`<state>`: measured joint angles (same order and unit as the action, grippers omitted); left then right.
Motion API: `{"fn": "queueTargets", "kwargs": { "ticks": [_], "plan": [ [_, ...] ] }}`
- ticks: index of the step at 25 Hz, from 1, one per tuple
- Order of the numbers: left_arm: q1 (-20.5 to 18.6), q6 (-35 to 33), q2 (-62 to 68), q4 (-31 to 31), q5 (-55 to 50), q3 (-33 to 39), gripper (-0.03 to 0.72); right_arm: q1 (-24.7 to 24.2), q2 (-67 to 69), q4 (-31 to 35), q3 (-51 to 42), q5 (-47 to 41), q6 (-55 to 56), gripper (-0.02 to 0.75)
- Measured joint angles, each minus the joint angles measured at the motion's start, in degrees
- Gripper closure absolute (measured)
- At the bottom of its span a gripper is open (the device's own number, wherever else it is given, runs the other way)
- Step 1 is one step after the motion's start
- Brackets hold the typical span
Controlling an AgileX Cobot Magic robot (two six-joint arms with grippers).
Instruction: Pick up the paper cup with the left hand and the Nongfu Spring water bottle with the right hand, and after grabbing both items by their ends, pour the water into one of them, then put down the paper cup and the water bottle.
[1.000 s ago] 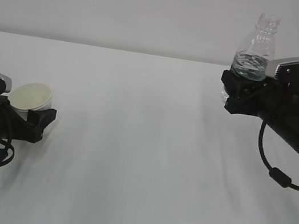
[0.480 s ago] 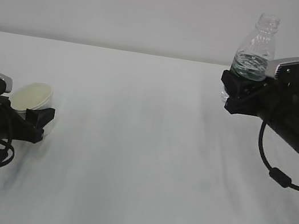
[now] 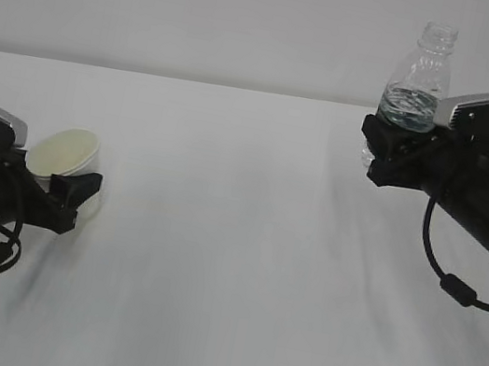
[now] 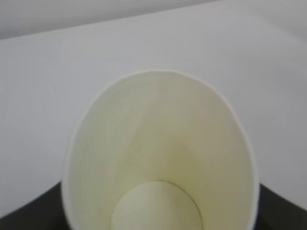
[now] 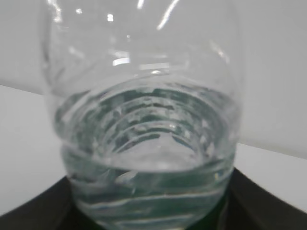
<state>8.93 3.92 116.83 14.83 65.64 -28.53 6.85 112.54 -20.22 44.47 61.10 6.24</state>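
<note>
Paper cup [image 3: 65, 154]: thin white wall, rolled rim, pale cream inside, round flat bottom; tilted, mouth toward the camera. It sits between the fingers of the left hand [image 3: 61, 189], which pinch its lower part, base hidden.

Water bottle [image 3: 418, 77]: clear ribbed plastic, capless, upright. Water [image 5: 148, 158] fills its lower body, surface rippled. The right hand [image 3: 392, 152] has its fingers clamped around the bottle's lower end; neck stands free above them.

Table [image 3: 230, 266]: plain white, smooth, with nothing between the two hands. They are well apart.
</note>
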Motion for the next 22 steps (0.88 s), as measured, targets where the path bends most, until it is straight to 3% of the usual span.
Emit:
{"fn": "queueTargets", "kwargs": {
  "ticks": [8, 22],
  "plan": [
    [0.0, 0.09, -3.47, 9.52, 0.0, 0.0, 0.22, 0.0, 0.0, 0.0, -0.47, 0.0, 0.0, 0.293],
    [0.0, 9.3, -6.2, 25.84, 0.0, -0.44, 0.221, 0.0, -0.1, -1.48, -0.47, -1.02, 0.0, 0.293]
  ]
}}
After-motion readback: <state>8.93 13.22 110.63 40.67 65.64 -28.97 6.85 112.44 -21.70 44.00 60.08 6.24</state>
